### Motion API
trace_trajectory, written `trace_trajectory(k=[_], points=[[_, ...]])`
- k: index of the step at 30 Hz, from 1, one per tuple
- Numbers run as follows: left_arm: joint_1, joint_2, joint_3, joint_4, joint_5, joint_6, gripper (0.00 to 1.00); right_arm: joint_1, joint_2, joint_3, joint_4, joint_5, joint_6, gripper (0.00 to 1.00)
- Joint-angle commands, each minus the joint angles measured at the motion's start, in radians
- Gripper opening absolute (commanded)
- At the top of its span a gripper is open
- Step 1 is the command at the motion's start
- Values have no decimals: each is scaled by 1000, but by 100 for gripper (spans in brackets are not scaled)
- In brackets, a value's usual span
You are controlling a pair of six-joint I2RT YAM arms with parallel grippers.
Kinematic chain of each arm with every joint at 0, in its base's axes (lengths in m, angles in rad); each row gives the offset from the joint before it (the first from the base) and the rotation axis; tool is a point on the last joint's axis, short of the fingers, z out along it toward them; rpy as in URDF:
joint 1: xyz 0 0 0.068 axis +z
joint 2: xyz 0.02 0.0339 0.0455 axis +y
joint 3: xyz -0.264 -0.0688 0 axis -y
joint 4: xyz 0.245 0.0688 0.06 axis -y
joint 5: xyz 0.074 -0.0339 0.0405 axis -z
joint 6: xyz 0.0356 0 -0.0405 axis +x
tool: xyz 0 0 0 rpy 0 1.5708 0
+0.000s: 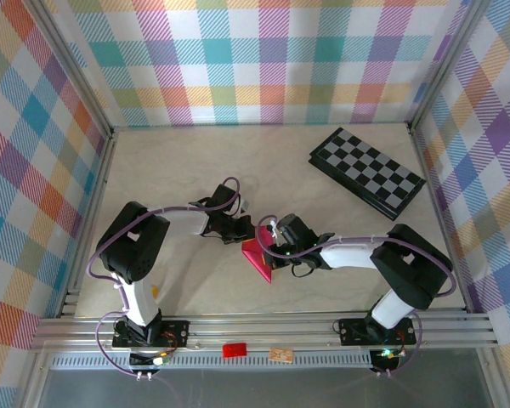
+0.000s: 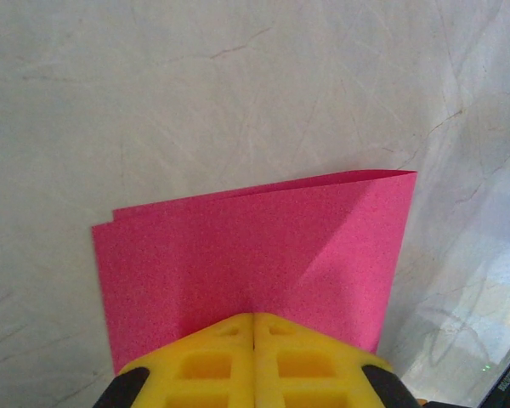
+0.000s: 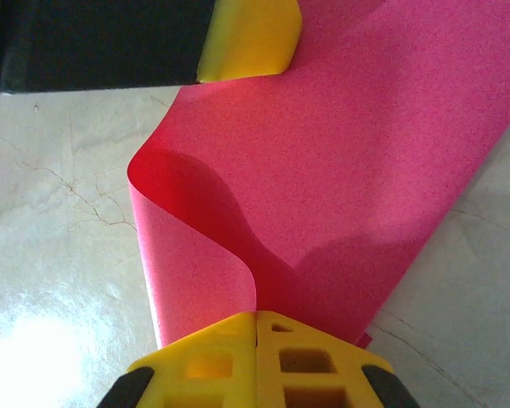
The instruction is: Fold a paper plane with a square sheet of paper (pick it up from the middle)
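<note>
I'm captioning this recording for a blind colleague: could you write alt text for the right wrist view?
The right gripper, its yellow fingers shut, pinches the near edge of a magenta-pink paper sheet that bows up in a loose curl above the pale table. At the top, the left gripper holds the sheet's far edge.

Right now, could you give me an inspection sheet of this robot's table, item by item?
surface: pale table, faint veined marks.
job's things: square sheet of paper, pink, partly folded, bowed between the two sets of jaws; not yet a plane.
clutter: checkerboard at far right; red tag and tan chip on the near rail.
jaws: left jaws shut on the sheet; right jaws shut on it too.
cables: purple cables hang in loose loops.
surroundings: plaid walls on three sides.
</note>
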Motion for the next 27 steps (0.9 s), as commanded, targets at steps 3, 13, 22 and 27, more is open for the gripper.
trace_trajectory(k=[3, 13, 22, 27], points=[[2, 21, -35, -48, -41, 10, 7, -9, 15, 25, -13, 6, -2, 6], [2, 18, -36, -49, -41, 12, 7, -9, 11, 25, -27, 6, -3, 6], [2, 17, -36, -49, -39, 10, 6, -9, 16, 25, -31, 10, -6, 6], [2, 18, -37, -51, -41, 12, 6, -10, 21, 27, -29, 13, -5, 6]])
